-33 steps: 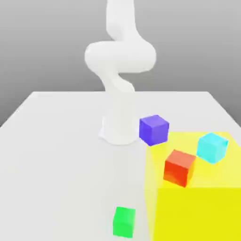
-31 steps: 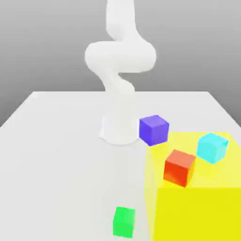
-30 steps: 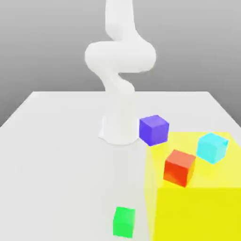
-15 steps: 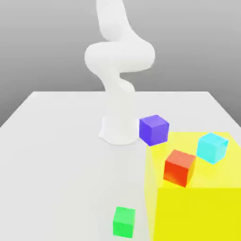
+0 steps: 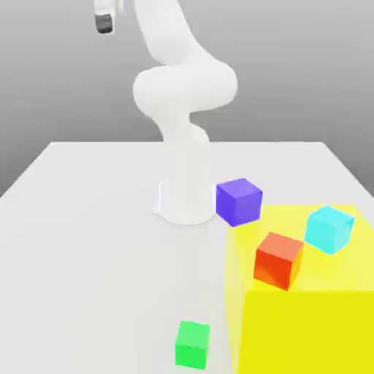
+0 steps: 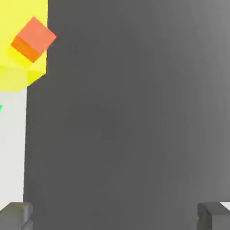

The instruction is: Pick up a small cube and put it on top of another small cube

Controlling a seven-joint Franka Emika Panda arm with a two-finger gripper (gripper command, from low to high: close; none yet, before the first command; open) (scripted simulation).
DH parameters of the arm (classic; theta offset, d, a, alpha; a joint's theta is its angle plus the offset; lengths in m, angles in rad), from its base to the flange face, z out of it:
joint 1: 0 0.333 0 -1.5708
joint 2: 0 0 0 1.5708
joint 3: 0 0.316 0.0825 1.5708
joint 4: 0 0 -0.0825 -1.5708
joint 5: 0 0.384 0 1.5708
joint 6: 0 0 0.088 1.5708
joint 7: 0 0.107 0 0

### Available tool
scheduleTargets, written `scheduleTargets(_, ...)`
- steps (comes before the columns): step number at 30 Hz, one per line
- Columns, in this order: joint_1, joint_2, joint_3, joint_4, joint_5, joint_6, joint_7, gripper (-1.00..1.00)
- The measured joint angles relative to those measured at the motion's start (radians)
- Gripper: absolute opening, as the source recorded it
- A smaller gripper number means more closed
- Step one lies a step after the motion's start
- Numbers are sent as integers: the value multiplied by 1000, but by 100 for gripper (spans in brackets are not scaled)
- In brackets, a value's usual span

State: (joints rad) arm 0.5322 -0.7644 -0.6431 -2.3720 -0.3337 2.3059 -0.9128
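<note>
The small bright-green cube (image 5: 193, 345) lies on the white table near its front edge, just to the exterior view's left of the big yellow block (image 5: 307, 329). The red-orange cube (image 5: 278, 260) sits on top of that yellow block; the hand view also shows the red-orange cube (image 6: 33, 38) on the yellow block (image 6: 20, 67). My gripper (image 5: 107, 18) hangs high above the table at the exterior view's upper left, far from both cubes. In the hand view my gripper (image 6: 114, 218) is open, its fingertips (image 6: 15, 215) wide apart with nothing between them.
A cyan cube (image 5: 329, 229) rests on the yellow block behind the red-orange one. A purple-blue cube (image 5: 239, 201) stands on the yellow block's back left corner. The white table (image 5: 88, 241) spreads to the exterior view's left.
The arm's upper part has swung toward the exterior view's left, and the hand has come into sight at the top left. No cube has moved.
</note>
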Motion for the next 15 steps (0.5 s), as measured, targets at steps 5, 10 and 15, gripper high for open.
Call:
scheduleTargets(5, 89, 24, -100, -12, -47, 13, -238, 0)
scheduleTargets(10, 186, 53, -205, -25, -95, 30, -474, 0)
scheduleTargets(15, 291, 85, -316, -38, -142, 50, -709, 0)
